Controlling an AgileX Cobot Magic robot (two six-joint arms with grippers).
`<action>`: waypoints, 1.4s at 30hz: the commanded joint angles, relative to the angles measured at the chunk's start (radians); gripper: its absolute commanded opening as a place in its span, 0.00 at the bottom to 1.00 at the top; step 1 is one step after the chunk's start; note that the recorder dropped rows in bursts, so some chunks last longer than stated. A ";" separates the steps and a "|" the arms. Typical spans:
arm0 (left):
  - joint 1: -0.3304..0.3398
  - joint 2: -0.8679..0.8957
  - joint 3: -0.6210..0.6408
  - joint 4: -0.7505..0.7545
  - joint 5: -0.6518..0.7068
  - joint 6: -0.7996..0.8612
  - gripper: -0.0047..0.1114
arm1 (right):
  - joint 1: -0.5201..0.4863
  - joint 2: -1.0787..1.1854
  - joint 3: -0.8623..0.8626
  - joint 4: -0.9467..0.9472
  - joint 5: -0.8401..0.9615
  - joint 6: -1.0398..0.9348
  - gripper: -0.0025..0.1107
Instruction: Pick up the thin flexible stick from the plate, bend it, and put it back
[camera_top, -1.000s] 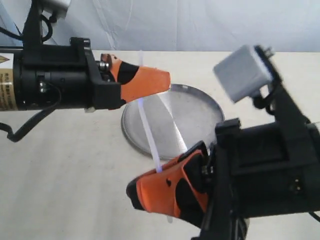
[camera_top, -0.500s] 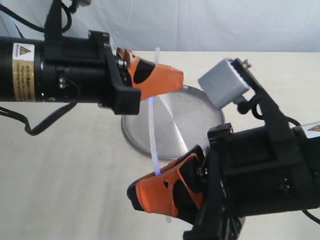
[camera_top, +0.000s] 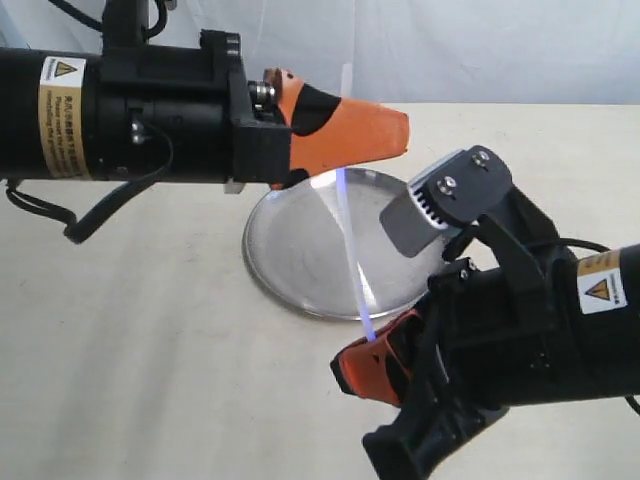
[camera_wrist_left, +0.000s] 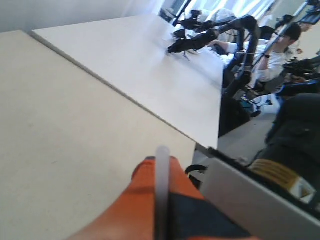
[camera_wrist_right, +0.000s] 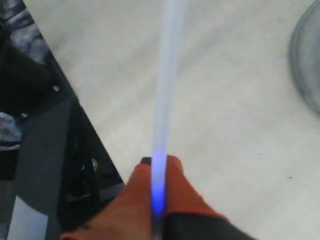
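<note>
The thin flexible stick (camera_top: 350, 240) is a white translucent strip held in the air above the plate (camera_top: 300, 250), slightly curved, with a blue glow near its lower end. My left gripper (camera_top: 345, 135) is shut on its upper end, which pokes out past the orange fingers (camera_top: 360, 130). My right gripper (camera_top: 368, 362) is shut on its lower end. In the left wrist view the stick (camera_wrist_left: 161, 195) runs between the orange fingers (camera_wrist_left: 135, 210). In the right wrist view the stick (camera_wrist_right: 167, 90) rises from the closed orange fingers (camera_wrist_right: 135, 200), glowing blue at the grip.
The round steel plate lies on the cream table (camera_top: 130, 330) under the stick; its rim (camera_wrist_right: 305, 65) shows in the right wrist view. A second table (camera_wrist_left: 150, 65) and other robot arms (camera_wrist_left: 210, 35) stand beyond the table edge.
Both grippers moved right with the stick still held. The left gripper rose a little, and the right gripper drew toward the plate, so the stick now stands steeper and longer between them.
</note>
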 joint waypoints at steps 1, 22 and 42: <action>-0.013 -0.004 -0.011 0.005 -0.092 -0.003 0.04 | -0.009 0.021 -0.006 -0.100 -0.136 0.028 0.01; -0.013 0.058 -0.006 0.211 0.186 -0.015 0.04 | -0.050 -0.105 -0.006 0.087 -0.169 -0.004 0.01; -0.061 -0.036 -0.006 0.192 0.309 -0.026 0.04 | -0.008 0.002 -0.006 -0.165 -0.148 0.242 0.01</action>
